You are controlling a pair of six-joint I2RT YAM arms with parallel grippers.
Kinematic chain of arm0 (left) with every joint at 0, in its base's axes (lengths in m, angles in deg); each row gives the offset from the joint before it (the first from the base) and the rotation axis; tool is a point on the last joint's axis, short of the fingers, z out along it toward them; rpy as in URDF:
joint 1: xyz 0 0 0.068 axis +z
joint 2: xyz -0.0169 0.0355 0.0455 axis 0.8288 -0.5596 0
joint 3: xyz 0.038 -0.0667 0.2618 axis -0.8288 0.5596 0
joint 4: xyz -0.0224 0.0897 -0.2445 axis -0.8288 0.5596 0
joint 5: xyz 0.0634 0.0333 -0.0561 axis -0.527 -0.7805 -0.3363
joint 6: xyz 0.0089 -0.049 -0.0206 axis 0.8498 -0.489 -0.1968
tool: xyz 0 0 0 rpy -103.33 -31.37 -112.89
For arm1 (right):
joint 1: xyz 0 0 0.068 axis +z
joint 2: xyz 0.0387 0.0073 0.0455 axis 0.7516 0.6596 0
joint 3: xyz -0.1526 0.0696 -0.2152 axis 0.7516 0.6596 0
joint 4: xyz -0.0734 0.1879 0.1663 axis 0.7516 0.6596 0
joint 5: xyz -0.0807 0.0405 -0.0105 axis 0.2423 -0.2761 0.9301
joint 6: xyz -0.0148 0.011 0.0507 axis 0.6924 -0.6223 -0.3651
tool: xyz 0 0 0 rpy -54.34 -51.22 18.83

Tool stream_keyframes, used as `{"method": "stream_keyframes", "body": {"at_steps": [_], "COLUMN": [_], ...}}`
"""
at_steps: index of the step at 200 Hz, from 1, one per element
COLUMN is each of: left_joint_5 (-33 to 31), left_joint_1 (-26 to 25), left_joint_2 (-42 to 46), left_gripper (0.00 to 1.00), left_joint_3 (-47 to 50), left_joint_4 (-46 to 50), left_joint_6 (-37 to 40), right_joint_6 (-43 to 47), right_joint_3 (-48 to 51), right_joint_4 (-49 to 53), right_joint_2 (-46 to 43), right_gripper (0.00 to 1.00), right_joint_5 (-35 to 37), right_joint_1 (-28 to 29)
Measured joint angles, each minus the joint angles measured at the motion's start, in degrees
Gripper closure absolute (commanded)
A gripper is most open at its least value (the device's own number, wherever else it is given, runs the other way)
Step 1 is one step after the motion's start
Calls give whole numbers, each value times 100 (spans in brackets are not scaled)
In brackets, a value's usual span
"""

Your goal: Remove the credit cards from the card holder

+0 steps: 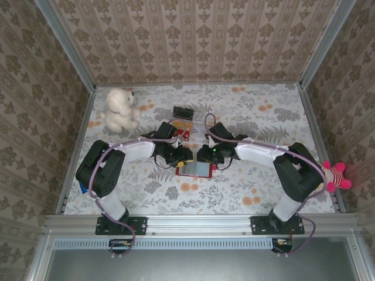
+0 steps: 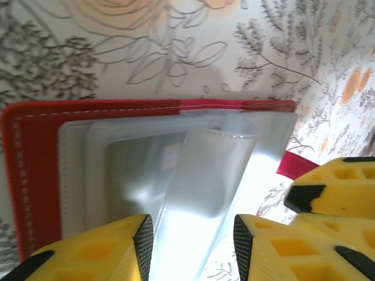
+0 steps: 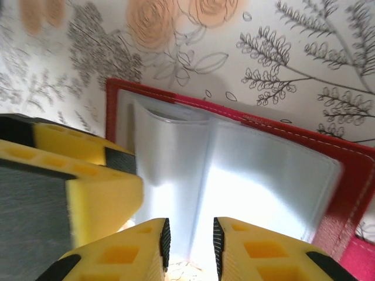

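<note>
Card holder (image 1: pixel 195 170): lying open on the surface (image 1: pixel 263 117), sleeves facing up for access. Straddling a raised clear sleeve (image 2: pixel 205 187) with the left hand (image 2: pixel 193 246), part-spread; clamping or not, cannot tell. Holding the right hand (image 3: pixel 190 246) part-open over the centre fold; grip unclear. Not making out credit cards through hazy sleeves. Sitting behind, out of the way: printed packets (image 1: pixel 180 130), black block (image 1: pixel 183 111), teddy bear (image 1: pixel 121 109).

Yellow fingers (image 2: pixel 88 257) — moulded with square hollows, black ribbed pads (image 2: pixel 143 240) on their inner faces, black bands behind the tips. Behind the fingers, left arm (image 1: pixel 137 147) and right arm (image 1: pixel 258 149) are white shells between black joints — lilac cable (image 1: pixel 206 122) alongside.
</note>
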Motion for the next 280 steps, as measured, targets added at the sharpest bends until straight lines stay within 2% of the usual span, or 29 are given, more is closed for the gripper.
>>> {"method": "stream_keyframes", "body": {"at_steps": [146, 196, 227, 280], "left_joint_5": [280, 334, 278, -278], "left_joint_1": [-844, -876, -654, 476], "left_joint_2": [-717, -787, -575, 662], "left_gripper": [56, 58, 59, 56], "left_joint_3": [-866, -953, -765, 52], "left_joint_4": [-243, -291, -280, 162], "left_joint_6": [-7, -4, -2, -4], "right_joint_6": [-457, -461, -385, -245], "right_joint_3": [890, 931, 898, 114], "right_joint_4": [-24, -24, 15, 61], "right_joint_2": [-1248, -1329, -1316, -455], "right_gripper": [72, 73, 73, 72], "right_joint_5": [686, 741, 691, 461], "right_joint_1": [-678, -704, -640, 68]}}
